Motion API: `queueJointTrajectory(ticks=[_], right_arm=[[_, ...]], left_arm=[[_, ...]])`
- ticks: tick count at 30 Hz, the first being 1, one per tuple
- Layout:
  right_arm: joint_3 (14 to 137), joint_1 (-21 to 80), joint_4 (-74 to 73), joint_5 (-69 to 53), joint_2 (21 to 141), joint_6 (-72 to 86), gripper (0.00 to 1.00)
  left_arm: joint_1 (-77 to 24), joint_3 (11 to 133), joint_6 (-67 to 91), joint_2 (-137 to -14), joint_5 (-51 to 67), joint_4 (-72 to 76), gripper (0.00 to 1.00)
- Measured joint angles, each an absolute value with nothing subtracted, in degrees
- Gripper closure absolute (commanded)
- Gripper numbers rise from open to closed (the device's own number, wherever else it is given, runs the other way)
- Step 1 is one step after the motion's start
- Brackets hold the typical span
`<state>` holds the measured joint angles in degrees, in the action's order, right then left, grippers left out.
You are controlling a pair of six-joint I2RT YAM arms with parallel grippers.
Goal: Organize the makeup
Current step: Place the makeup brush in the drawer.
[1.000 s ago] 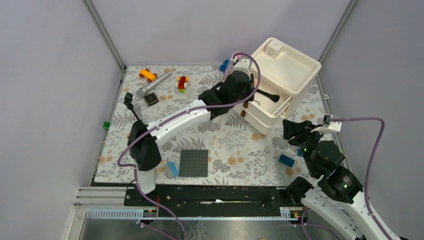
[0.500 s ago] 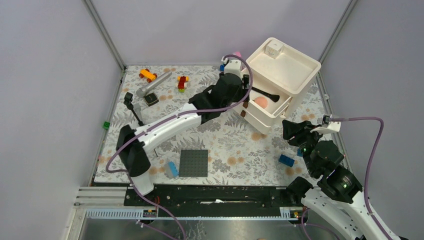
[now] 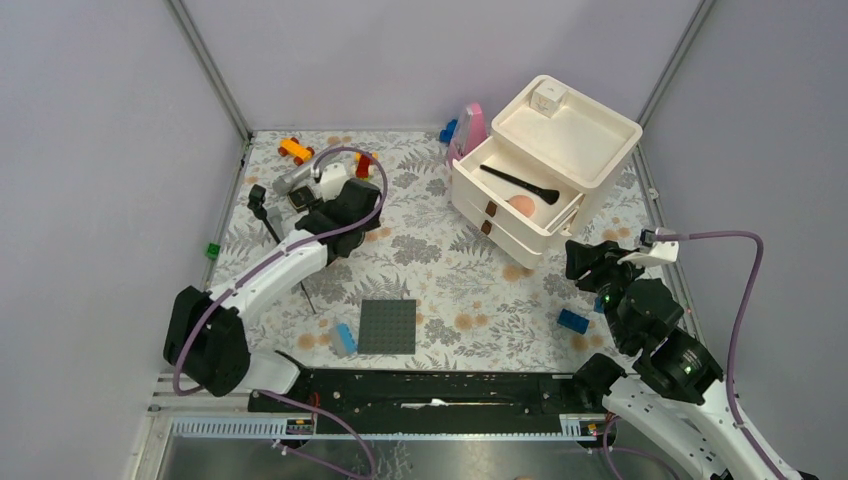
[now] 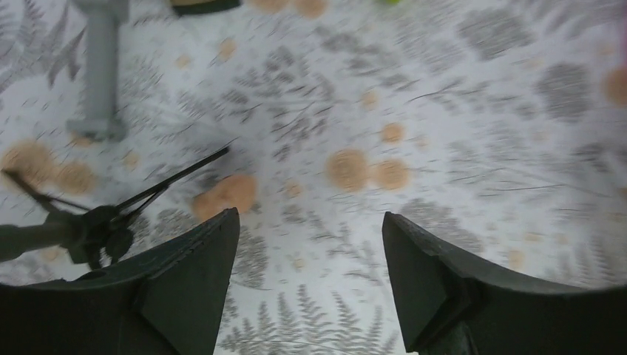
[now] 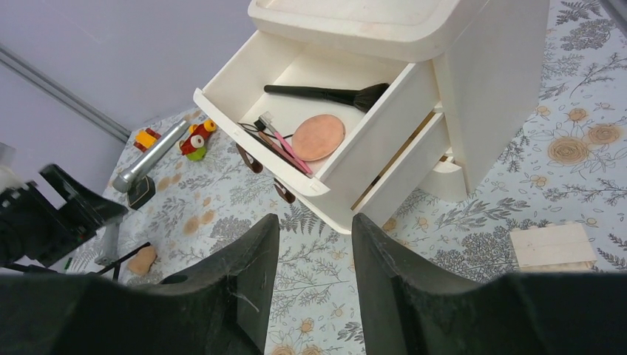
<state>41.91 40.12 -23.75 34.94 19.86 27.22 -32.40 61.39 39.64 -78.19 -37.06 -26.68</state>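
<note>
The white drawer unit (image 3: 590, 150) has its top drawer open (image 5: 244, 118). In it lie a black brush (image 5: 333, 95), a round peach puff (image 5: 318, 137) and thin pink and black sticks (image 5: 277, 140). My left gripper (image 3: 325, 205) is open and empty, low over the mat at the back left (image 4: 310, 214). A small peach makeup piece (image 4: 225, 194) lies just ahead of it, beside a tripod leg. My right gripper (image 5: 316, 220) is open and empty, in front of the drawers (image 3: 585, 262). A beige sponge block (image 5: 554, 246) lies on the mat to the right of the unit.
A black mini tripod (image 3: 262, 205), a grey cylinder (image 3: 295, 175), a black compact (image 3: 302, 197) and toy bricks (image 3: 365, 165) crowd the back left. A grey studded plate (image 3: 388, 326) and blue bricks (image 3: 344, 338) lie near the front. A pink item (image 3: 472, 125) stands behind the drawers.
My left arm has swung from the open drawer back to the left side of the mat. The peach puff it held now lies in the drawer. The right arm has not moved.
</note>
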Motion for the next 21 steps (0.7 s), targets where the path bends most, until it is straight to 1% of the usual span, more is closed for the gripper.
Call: queueJointTrajectory(ticks=[3, 13, 21], right_arm=[[41.9, 40.1, -23.7, 34.9, 20.2, 27.2, 0.51], [41.9, 40.1, -23.8, 35.0, 20.7, 26.7, 0.51], [41.9, 40.1, -23.8, 35.1, 20.7, 26.3, 0.50]], left_arm=[[-29.3, 58.7, 41.5, -80.7, -36.7, -29.8, 0.23], [-26.1, 58.8, 45.0, -92.1, -36.7, -30.4, 0.22], [-22.1, 58.8, 47.6, -94.7, -35.2, -30.3, 0.19]])
